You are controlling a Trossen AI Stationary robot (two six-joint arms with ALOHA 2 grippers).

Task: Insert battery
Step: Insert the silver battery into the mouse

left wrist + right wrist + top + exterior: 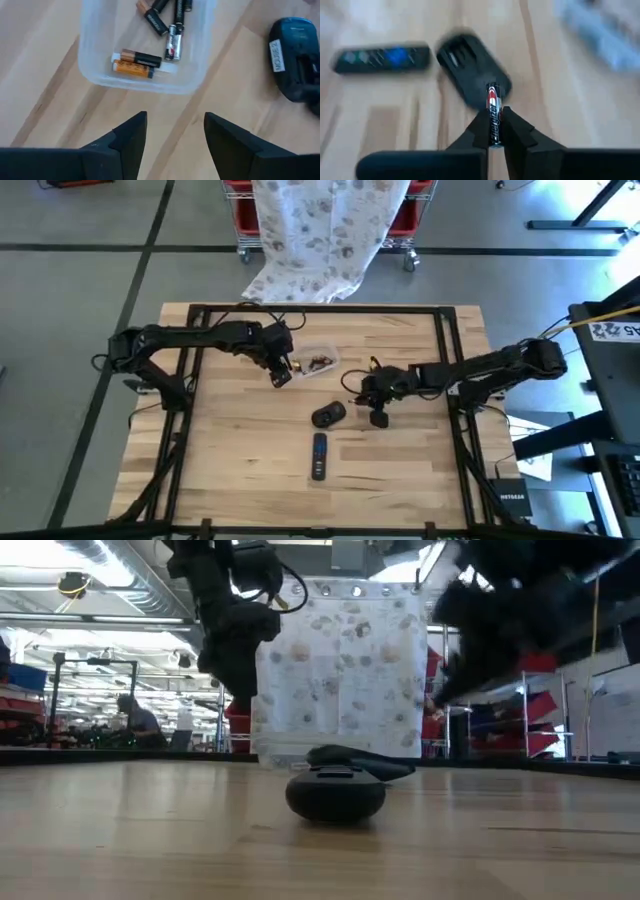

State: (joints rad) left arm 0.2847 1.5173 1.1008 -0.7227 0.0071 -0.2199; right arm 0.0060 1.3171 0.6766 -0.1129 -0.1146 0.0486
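**Right gripper clamped on battery, short of the open mouse**

Right gripper (pixel 494 131) is closed on a battery (pixel 493 112), which stands out lengthwise beyond the fingertips. In the high view this gripper (pixel 379 418) sits near table centre, just at 3 o'clock of the mouse (pixel 328 415). The mouse lies underside up; the left wrist view shows its open bay (pixel 306 67). No contact between battery and mouse is visible.

Step in hand, by judgement: carrying the cell to the bay. To do it well, the battery's long axis should be turned parallel to the bay before descent, polarity matched to the spring end, and one end seated first, then the other pressed flat. The mouse is unrestrained and may slide under side load, so the push should be straight down.

A remote control (pixel 319 456) lies at 6 o'clock of the mouse, apart from it.

Farther off, at 11 o'clock of the mouse, the left gripper (pixel 175 130) waits with fingers apart and empty, just short of a clear tray (pixel 95 60) holding spare batteries (pixel 135 62).
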